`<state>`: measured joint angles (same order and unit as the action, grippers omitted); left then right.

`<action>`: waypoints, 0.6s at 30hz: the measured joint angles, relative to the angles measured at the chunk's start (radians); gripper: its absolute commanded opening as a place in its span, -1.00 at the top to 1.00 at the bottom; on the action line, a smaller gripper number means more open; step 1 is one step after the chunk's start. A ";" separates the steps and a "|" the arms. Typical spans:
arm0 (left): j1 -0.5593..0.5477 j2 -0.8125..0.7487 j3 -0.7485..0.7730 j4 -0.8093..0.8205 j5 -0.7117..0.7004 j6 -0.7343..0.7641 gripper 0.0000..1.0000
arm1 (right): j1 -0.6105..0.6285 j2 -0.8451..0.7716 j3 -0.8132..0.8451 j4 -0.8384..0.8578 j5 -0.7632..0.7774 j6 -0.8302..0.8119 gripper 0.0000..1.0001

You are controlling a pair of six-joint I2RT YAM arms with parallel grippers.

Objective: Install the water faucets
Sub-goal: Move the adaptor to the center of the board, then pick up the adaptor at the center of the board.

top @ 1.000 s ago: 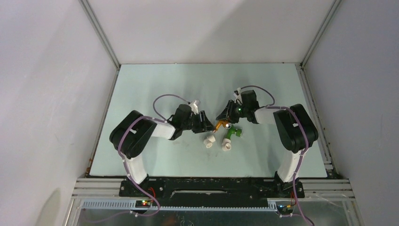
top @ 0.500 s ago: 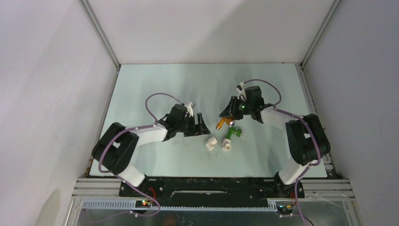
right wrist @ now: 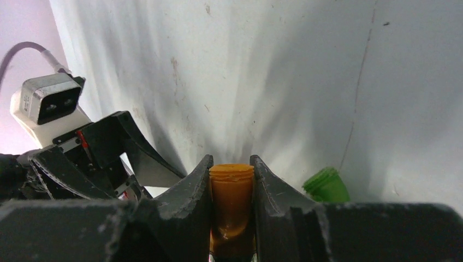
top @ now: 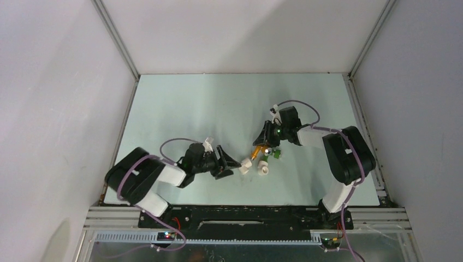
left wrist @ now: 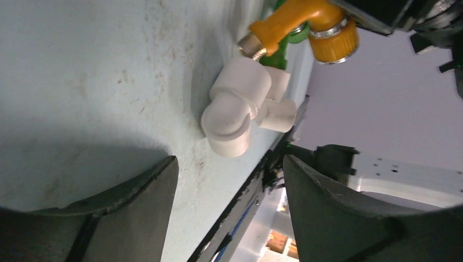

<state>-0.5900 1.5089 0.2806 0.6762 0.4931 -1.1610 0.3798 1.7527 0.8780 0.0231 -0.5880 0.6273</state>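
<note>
In the overhead view, the left arm (top: 164, 174) is seen folded low near the front edge of the worktop (top: 180, 103), with its forearm stretched to the right. The left claw (top: 233, 168) is released: its jaws are spread with nothing between them, and it is aimed at the near white elbow fitting (top: 246, 165). A second white fitting (top: 263, 170) lies just beside that one. The right arm (top: 346, 155) is bent sharply at the elbow, its forearm reaching left and its wrist tipped downward. The right claw (top: 263, 142) is clenched on the orange faucet (top: 257, 149), which is held at a slant with its lower end just beside the near fitting. The green faucet (top: 275, 154) lies on the worktop close under the right claw and is partly hidden.

In the left wrist view, the two fingers (left wrist: 125, 207) are seen wide apart. The near white elbow fitting (left wrist: 237, 103) lies ahead of them on the worktop (left wrist: 98, 71), outside the jaws. The metal threaded tip of the orange faucet (left wrist: 297, 22) is poised just over that fitting; contact cannot be told. A strip of the green faucet (left wrist: 275, 53) shows behind.

In the right wrist view, the orange faucet (right wrist: 232, 196) is gripped tightly between both fingers (right wrist: 188, 202). The green faucet (right wrist: 326, 185) is seen just to the right.
</note>
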 measured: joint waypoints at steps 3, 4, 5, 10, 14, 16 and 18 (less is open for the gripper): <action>-0.019 0.128 -0.030 0.229 0.008 -0.109 -0.40 | 0.017 0.035 0.000 0.029 -0.011 0.020 1.00; -0.026 0.182 -0.039 0.320 0.008 -0.147 -0.39 | 0.021 0.043 0.000 0.037 -0.016 0.026 1.00; -0.031 0.235 -0.047 0.413 0.007 -0.180 -0.38 | 0.024 0.047 0.000 0.043 -0.019 0.030 1.00; -0.051 0.413 -0.061 0.710 -0.019 -0.275 -0.37 | 0.038 0.050 -0.013 0.078 -0.026 0.048 1.00; -0.059 0.439 -0.061 0.760 -0.033 -0.287 -0.37 | 0.042 0.050 -0.021 0.090 -0.029 0.061 1.00; -0.067 0.439 -0.056 0.758 -0.043 -0.284 -0.34 | 0.043 0.050 -0.023 0.093 -0.029 0.065 1.00; -0.075 0.438 -0.046 0.746 -0.049 -0.276 -0.31 | 0.043 0.050 -0.025 0.097 -0.029 0.070 1.00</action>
<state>-0.6647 1.9469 0.2348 1.4223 0.4438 -1.4368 0.4225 1.8027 0.8528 0.1196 -0.6170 0.6975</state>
